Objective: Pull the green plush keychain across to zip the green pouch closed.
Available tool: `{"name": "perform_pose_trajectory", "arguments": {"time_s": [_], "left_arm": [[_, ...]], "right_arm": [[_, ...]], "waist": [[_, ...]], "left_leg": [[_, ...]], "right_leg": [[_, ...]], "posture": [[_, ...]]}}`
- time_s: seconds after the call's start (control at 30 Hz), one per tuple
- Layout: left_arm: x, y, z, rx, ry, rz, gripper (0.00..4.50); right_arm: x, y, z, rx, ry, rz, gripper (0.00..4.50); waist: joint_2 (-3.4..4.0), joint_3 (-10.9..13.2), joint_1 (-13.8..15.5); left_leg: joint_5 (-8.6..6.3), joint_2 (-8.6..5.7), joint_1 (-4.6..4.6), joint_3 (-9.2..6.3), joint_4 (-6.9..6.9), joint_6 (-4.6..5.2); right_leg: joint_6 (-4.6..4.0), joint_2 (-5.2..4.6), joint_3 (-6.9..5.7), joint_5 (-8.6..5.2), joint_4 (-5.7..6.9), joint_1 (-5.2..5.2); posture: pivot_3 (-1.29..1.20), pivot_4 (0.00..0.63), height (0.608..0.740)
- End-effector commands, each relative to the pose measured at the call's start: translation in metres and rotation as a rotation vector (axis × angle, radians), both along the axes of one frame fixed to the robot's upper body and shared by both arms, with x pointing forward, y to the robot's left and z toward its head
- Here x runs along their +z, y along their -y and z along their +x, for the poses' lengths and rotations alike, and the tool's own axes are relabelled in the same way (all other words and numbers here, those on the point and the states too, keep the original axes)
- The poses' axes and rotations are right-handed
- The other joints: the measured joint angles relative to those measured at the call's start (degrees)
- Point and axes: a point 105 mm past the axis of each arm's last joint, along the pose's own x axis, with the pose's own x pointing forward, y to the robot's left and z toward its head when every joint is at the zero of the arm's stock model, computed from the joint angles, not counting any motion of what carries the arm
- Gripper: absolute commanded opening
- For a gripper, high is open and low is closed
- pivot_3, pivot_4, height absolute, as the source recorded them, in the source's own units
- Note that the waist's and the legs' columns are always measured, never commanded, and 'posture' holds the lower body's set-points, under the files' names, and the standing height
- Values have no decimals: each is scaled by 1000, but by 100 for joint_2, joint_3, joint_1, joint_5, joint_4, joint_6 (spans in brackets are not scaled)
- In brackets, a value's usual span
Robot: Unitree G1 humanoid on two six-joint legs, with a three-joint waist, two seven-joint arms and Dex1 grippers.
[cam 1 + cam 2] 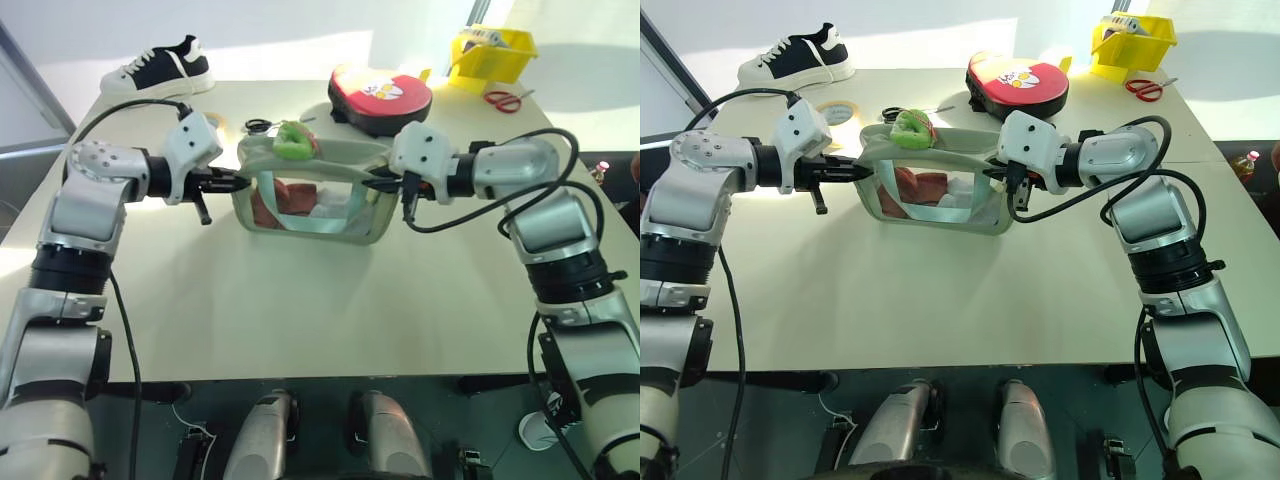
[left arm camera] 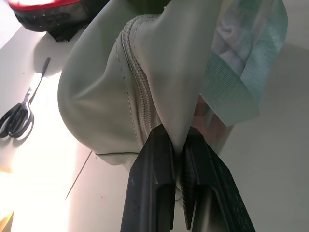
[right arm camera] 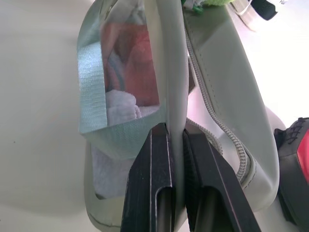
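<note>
Clearly, the left gripper (image 1: 236, 183) is clamped on the green pouch (image 1: 318, 193), its two black fingers (image 2: 152, 188) pressed together over a fold of the pale fabric at the pouch's left end, just beside the zipper seam. At the opposite end, the right gripper (image 1: 378, 185) pinches the pouch's edge, the fabric sandwiched in the thin gap between its fingers (image 3: 153, 183). Both arms reach in roughly level from the left and right sides of the frame, and the pouch spans between them near the centre of the table (image 1: 300, 300), slightly above mid-frame.

Through the clear side of the pouch, reddish and white contents show, framed by teal-green webbing. On top of the pouch, towards its left end, sits the green plush keychain (image 1: 294, 141), a small fuzzy lime blob at the zipper line.

Just behind the pouch, in the upper middle of the frame, lies a red round case (image 1: 381, 97) with a black rim. A black-and-white sneaker (image 1: 158, 66) rests at the upper left corner of the table, and a roll of tape (image 1: 839, 111) lies near the left gripper's wrist. Black-handled scissors (image 1: 259, 125) lie beside the keychain. In the upper right stand a yellow bin (image 1: 492, 52) and red-handled scissors (image 1: 503, 99).
</note>
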Motion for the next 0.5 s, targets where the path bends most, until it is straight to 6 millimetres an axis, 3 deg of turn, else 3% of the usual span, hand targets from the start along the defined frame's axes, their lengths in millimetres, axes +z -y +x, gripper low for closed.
{"name": "perform_pose_trajectory", "arguments": {"time_s": [0.03, 0.17, 0.33, 0.5], "left_arm": [[16, -1, -3, -3, 59, -14, 0], [16, -1, -3, 5, 66, -11, 0], [16, -1, -3, 6, 68, -8, 0], [18, 1, -2, -1, 73, -8, 0]], "right_arm": [[30, 0, -3, 28, 47, 24, 1962], [56, -9, -8, 70, 13, 95, 4060], [72, -55, -25, 186, -19, 217, 4060], [62, -96, -12, 190, 12, 232, 4060]], "waist": [[0, 0, 4], [2, 1, -5], [1, 0, -6], [1, 0, -6]], "left_leg": [[0, 0, 0, 0, 0, 0], [0, 0, 0, 0, 0, 0], [0, 0, 0, -2, -4, 0], [1, -1, 1, -2, -3, -1]], "right_leg": [[0, 0, 0, 0, 0, 0], [0, 0, 0, 0, 1, -1], [-1, -1, 0, 0, 1, -2], [-1, 0, 0, 0, 5, -4]], "posture": [[0, 150, 740], [0, 150, 740], [0, 150, 740], [0, 150, 740]]}}
